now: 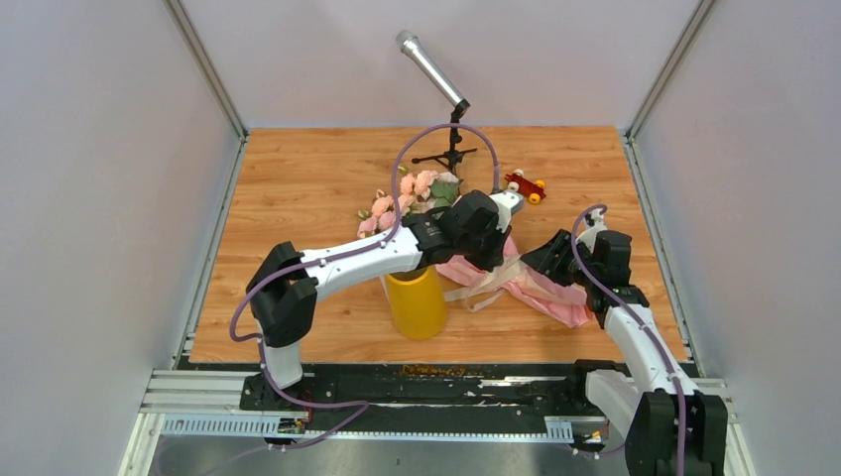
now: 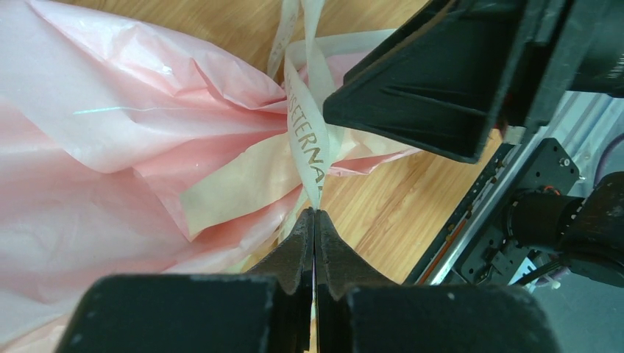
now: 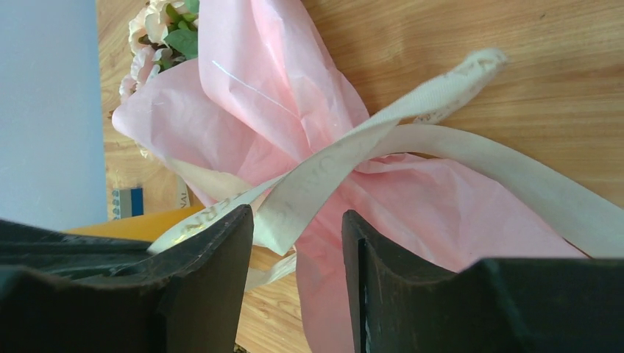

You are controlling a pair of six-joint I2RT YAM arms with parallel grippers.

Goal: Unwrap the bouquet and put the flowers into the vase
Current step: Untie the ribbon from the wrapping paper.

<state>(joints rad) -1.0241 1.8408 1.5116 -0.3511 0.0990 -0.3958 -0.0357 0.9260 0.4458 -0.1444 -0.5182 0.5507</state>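
- Two tails of ribbon (image 3: 441,140) cross the bouquet's (image 3: 250,118) crumpled pink paper, beside the vase (image 1: 417,302).
- I find the left gripper (image 2: 314,217) clamped on ribbon, the right gripper (image 3: 298,243) gaping.

The pale pink wrapping paper (image 2: 103,140) is seen to be thin, crinkled and softly glossy. The beige woven cloth ribbon (image 3: 331,165) is matt, with printed lettering. The tall yellow vase (image 1: 417,302) is finished smooth. The wooden table (image 1: 317,169) is grained and satin, and the right gripper (image 3: 296,220) is moulded in matt black plastic.
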